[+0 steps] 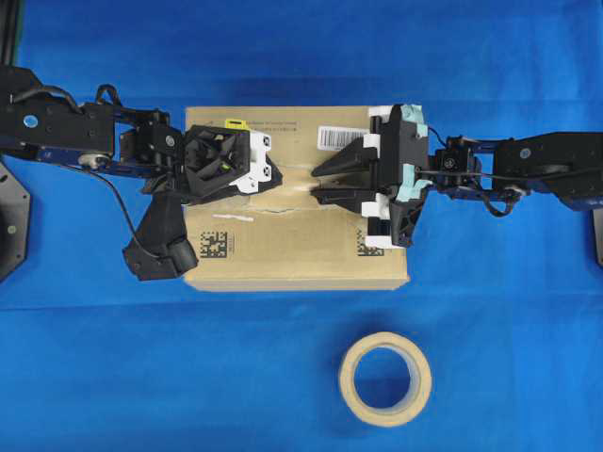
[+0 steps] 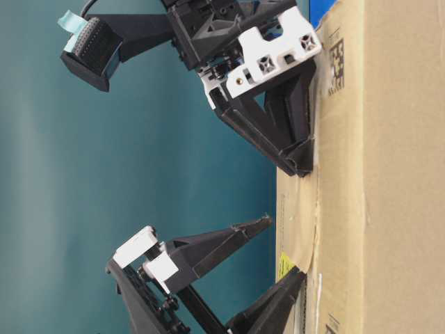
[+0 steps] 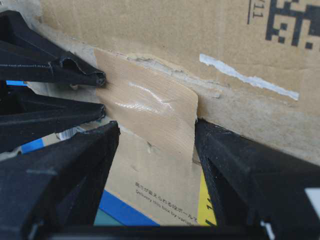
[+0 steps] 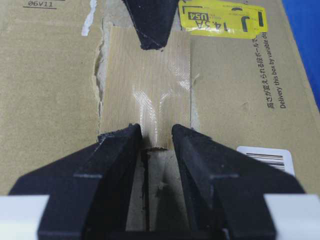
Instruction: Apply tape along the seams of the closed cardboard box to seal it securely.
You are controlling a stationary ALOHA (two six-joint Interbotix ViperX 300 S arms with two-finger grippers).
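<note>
Tape (image 4: pixel 145 95), a flat tan piece with a fine ribbed weave, lies stuck across the seam (image 4: pixel 146 200) near the middle of the cardboard box (image 1: pixel 283 254) top. A glossy wrinkle runs through its centre. In the right wrist view it covers the slit from just under the yellow sticker (image 4: pixel 222 19) down to the fingertips of the right gripper (image 4: pixel 156 137), and the dark slit runs on uncovered between those fingers. Torn greyish paper edges the seam on both sides of the piece.

Both grippers work over the box top, facing one another across the tape. The right gripper has its jaws spread and nothing between them; its two tips rest at the near edge of the tape, one on either side of the seam line. The left gripper (image 3: pixel 155 132) also stands wide open and holds nothing, with its fingers on either side of the tape in its own wrist view; one tip appears to sit against the tape's far edge.

Farther out on the box top are a white barcode label (image 1: pixel 341 137) and two black square codes (image 1: pixel 213 243). The box sits on a blue cloth (image 1: pixel 113 377), and a tan ring of tape, the roll (image 1: pixel 385 379), lies flat on the cloth in front of the box, well apart from it.
</note>
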